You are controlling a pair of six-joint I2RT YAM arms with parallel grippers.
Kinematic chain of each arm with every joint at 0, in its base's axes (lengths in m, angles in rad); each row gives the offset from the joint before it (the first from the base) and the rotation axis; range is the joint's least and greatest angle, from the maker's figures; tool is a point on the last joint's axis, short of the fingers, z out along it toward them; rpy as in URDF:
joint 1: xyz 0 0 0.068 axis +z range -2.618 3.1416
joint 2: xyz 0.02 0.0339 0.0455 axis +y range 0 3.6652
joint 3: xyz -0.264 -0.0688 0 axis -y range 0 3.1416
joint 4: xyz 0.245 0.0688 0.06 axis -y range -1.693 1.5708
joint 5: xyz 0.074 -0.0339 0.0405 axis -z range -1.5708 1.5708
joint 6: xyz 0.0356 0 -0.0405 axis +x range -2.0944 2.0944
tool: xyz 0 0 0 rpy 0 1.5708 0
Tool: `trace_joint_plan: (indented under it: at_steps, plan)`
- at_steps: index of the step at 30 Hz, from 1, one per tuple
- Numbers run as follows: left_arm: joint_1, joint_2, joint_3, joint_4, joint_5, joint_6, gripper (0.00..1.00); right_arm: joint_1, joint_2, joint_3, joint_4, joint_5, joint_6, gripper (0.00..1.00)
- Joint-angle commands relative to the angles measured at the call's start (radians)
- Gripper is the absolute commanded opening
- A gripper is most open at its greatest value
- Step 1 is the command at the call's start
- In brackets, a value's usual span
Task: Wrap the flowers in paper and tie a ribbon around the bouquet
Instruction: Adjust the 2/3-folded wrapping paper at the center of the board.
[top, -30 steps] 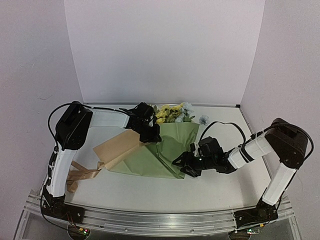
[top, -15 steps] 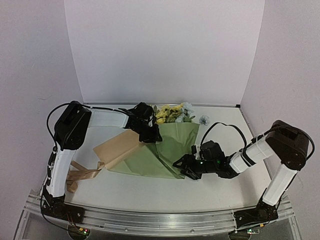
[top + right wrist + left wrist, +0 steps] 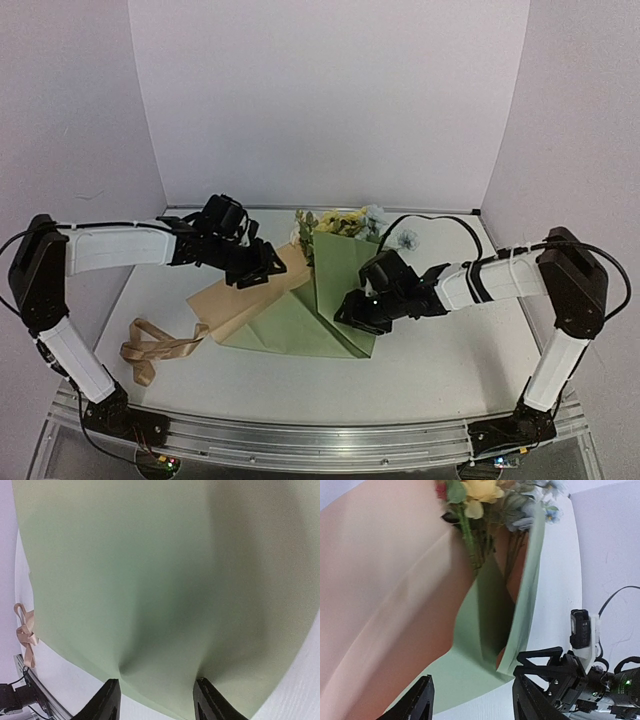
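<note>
The flowers (image 3: 340, 221) lie at the back of the table, their stems running down into the paper (image 3: 292, 330). The paper's left flap shows its tan face; its green right flap stands upright beside the stems (image 3: 470, 540). My left gripper (image 3: 262, 272) hovers open over the tan flap, and the left wrist view shows nothing between its fingers (image 3: 421, 700). My right gripper (image 3: 350, 312) is open, its fingertips (image 3: 109, 696) pressed into the green paper (image 3: 150, 580), which dents at both tips. The ribbon (image 3: 158, 349) lies loose at the near left.
White walls close in the table at the back and both sides. The ribbon (image 3: 26, 635) also shows at the left edge of the right wrist view. A metal rail (image 3: 320, 440) runs along the near edge. The right arm's wrist (image 3: 582, 630) is close to the paper's lower corner.
My left gripper opened, let go of the paper and drew back to the left. My right gripper moved up and left, pushing the green right flap upright beside the stems, its jaws a little narrower.
</note>
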State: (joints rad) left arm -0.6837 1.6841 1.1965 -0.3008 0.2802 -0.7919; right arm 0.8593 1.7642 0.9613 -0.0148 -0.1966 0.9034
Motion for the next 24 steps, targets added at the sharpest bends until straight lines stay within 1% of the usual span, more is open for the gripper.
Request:
trace_joint_plan:
  at_steps: [1,5,8,11,18,21,24]
  plan:
    - [0.032,-0.187,-0.23,-0.02,-0.043,-0.132,0.56,0.055,0.078,0.155,-0.211,0.078,-0.147,0.52]
    - [0.032,-0.341,-0.439,0.016,-0.007,-0.23,0.55,0.072,0.145,0.25,-0.297,0.132,-0.211,0.52]
    - [0.032,-0.415,-0.529,0.014,-0.024,-0.274,0.54,0.074,0.179,0.284,-0.332,0.154,-0.244,0.51]
    - [0.028,-0.454,-0.604,0.034,-0.023,-0.322,0.52,0.086,0.199,0.309,-0.352,0.17,-0.266,0.51]
    - [-0.013,-0.489,-0.688,0.06,-0.119,-0.408,0.52,0.122,0.211,0.369,-0.387,0.228,-0.29,0.52]
    - [-0.025,-0.478,-0.696,0.049,-0.194,-0.43,0.52,0.131,0.238,0.401,-0.406,0.237,-0.299,0.51]
    - [-0.03,-0.456,-0.706,0.082,-0.236,-0.456,0.51,0.144,0.255,0.419,-0.414,0.249,-0.309,0.51]
